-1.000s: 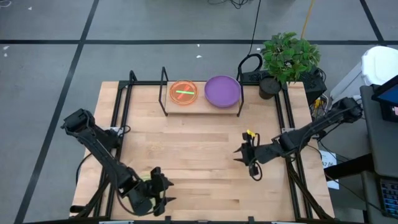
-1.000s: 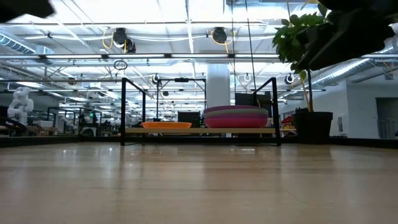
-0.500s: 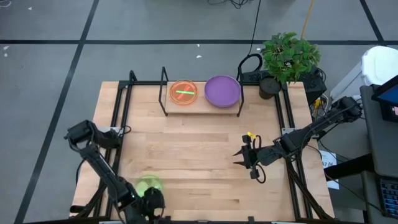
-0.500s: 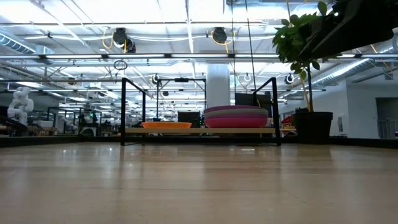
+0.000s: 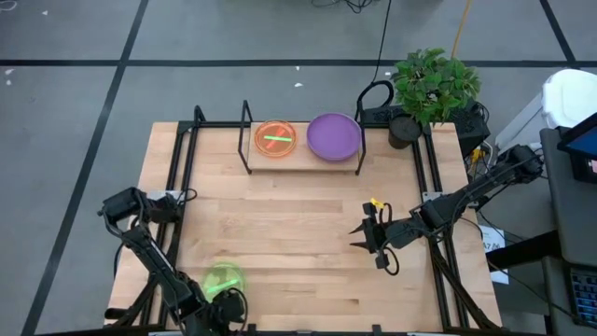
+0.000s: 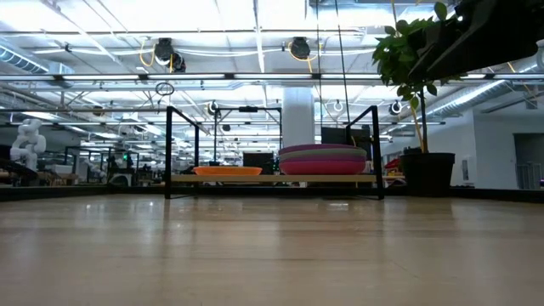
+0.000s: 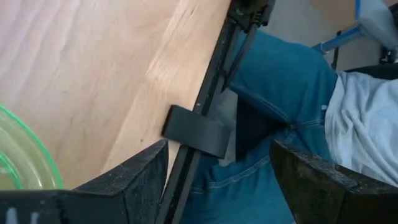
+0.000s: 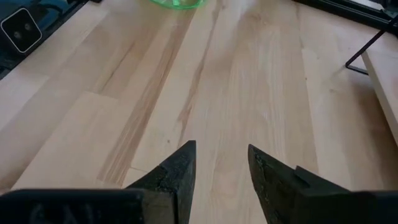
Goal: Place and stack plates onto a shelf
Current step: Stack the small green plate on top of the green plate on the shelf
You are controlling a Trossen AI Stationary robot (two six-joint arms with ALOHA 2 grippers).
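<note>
Overhead looking down, low level view, both share shelf (image 5: 300,157)

Grey floor (image 5: 75,84) w/ dark tape lines, potted plant (image 5: 431,86), ceiling strip lights (image 6: 127,34), white pillar (image 6: 297,115)

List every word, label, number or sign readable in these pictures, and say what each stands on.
None can be read.
The plates, the shelf and the table carry no writing.
A small pale tag with two dark dots at the table's edge shows no letters.
Background signs in the low view are too blurred to read.
</note>
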